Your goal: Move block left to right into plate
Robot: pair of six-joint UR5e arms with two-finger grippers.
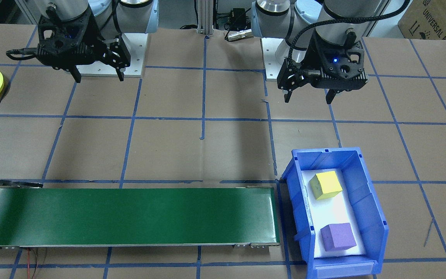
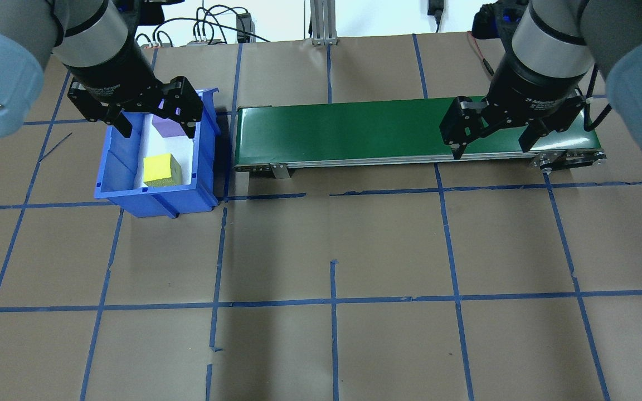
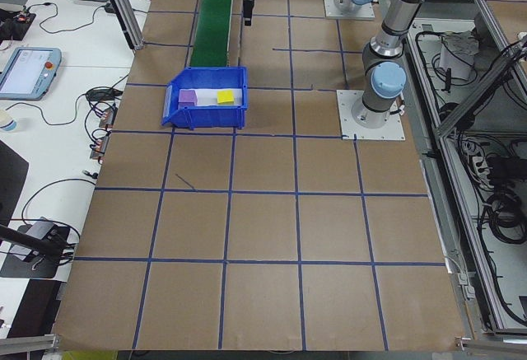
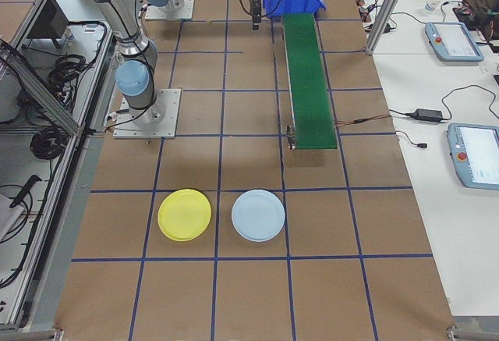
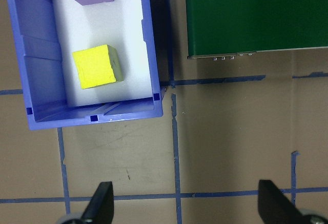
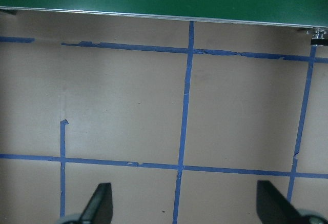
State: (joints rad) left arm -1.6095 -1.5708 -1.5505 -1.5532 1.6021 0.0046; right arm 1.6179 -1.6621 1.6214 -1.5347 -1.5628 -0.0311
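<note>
left gripper [image 2: 151, 120] jaws apart, poised beside blue plastic bin [image 2: 203, 167] holding yellow foam block [image 2: 160, 170] and purple foam block [image 2: 168, 125] | green conveyor belt [image 2: 354, 131] bridges sides | right gripper [image 2: 491, 139] jaws apart, waiting | round yellow plastic plate [image 4: 184, 214] near desk's right end

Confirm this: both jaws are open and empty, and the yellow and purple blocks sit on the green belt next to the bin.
Not quite. The yellow block and purple block lie inside the blue bin, not on the green belt, which is bare; the front-facing view shows it. The rest holds: the left gripper and right gripper have open, empty jaws.
</note>
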